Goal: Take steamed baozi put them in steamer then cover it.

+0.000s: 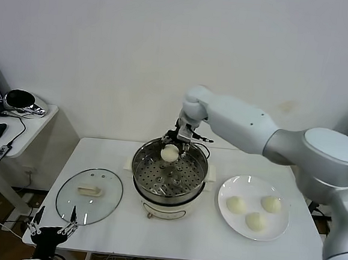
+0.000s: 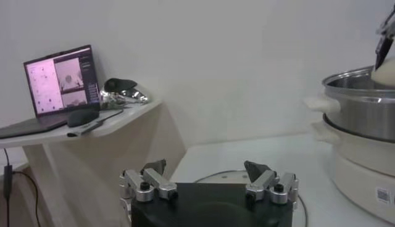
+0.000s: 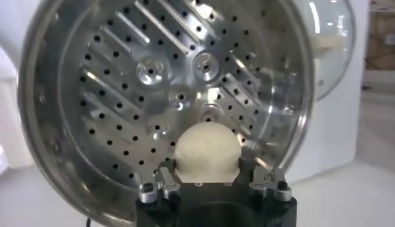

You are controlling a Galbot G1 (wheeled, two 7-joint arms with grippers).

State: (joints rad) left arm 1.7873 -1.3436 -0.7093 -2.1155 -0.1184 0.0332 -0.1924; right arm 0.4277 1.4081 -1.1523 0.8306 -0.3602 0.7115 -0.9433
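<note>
Right gripper (image 1: 171,149): clamped on one baozi (image 1: 170,153), held above the rear of the steamer (image 1: 169,179), over its perforated tray (image 3: 173,92).
Baozi axis: round, no long axis to tell; lower part hidden behind the gripper body in the right wrist view.
Other baozi (image 1: 237,205): three on the white plate (image 1: 230,187), right of the steamer.
Steamer: upright, uncovered, mouth up; cut off at the edge in the left wrist view.
Glass lid (image 1: 89,196): flat on the table (image 1: 106,155), left of the steamer.
Left gripper (image 2: 208,182): fingers apart, holding nothing, raised at the table's front-left edge.

Bright, even light; steel glare
</note>
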